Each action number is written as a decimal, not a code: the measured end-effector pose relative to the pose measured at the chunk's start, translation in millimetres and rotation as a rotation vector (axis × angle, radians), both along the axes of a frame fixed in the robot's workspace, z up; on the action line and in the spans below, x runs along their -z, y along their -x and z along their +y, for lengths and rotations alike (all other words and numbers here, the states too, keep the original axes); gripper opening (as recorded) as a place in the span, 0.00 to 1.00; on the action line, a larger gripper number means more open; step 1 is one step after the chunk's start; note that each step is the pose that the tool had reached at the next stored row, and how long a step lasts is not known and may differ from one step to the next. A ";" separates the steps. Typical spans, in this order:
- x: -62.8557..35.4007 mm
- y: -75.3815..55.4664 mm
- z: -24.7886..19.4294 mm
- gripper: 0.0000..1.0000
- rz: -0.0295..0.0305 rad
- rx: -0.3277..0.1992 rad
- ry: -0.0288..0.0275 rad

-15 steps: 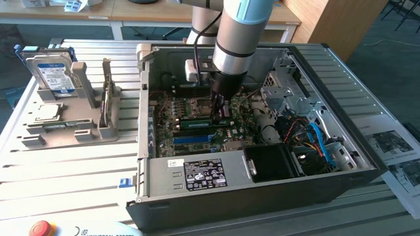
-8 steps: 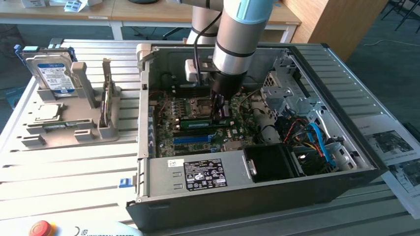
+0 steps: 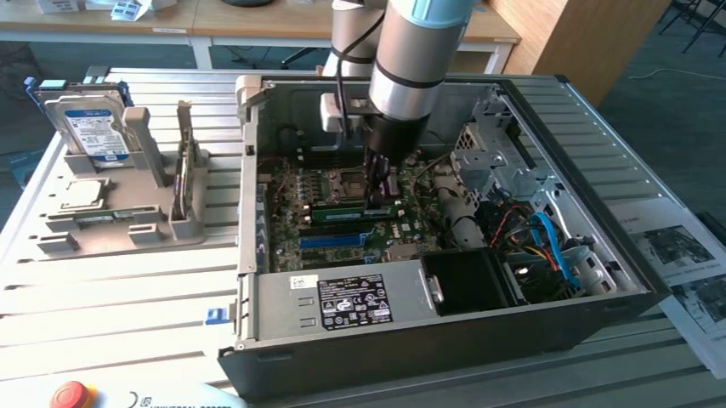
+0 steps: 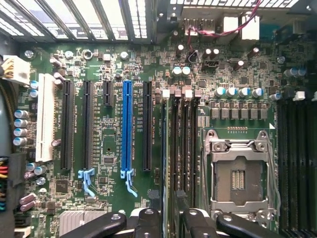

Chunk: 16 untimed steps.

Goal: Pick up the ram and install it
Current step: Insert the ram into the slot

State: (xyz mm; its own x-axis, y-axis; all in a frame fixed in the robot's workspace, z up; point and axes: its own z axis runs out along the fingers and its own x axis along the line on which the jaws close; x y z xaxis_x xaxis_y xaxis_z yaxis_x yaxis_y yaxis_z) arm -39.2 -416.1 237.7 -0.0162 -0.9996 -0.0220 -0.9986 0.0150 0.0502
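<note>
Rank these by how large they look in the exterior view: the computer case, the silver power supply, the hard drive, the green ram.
1. computer case
2. power supply
3. hard drive
4. ram, a thin strip
No two look alike.

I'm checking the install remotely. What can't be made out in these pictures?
- Exterior view: part of the ram, right of its middle, sits behind the tool, so whether it is fully seated is unclear.
- Exterior view: print on the power supply label is too small to read.
- Wrist view: the tool is cut off by the picture's edge.
</note>
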 end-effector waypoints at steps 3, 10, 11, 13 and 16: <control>-6.3 0.0 0.0 0.25 0.0000 0.000 0.0001; -21.9 0.0 0.0 0.25 0.0000 0.000 0.0000; -23.9 0.0 0.0 0.25 0.0000 0.000 0.0000; -28.1 0.0 0.0 0.25 0.0000 0.000 0.0000; -34.0 0.0 0.0 0.25 0.0000 0.000 0.0000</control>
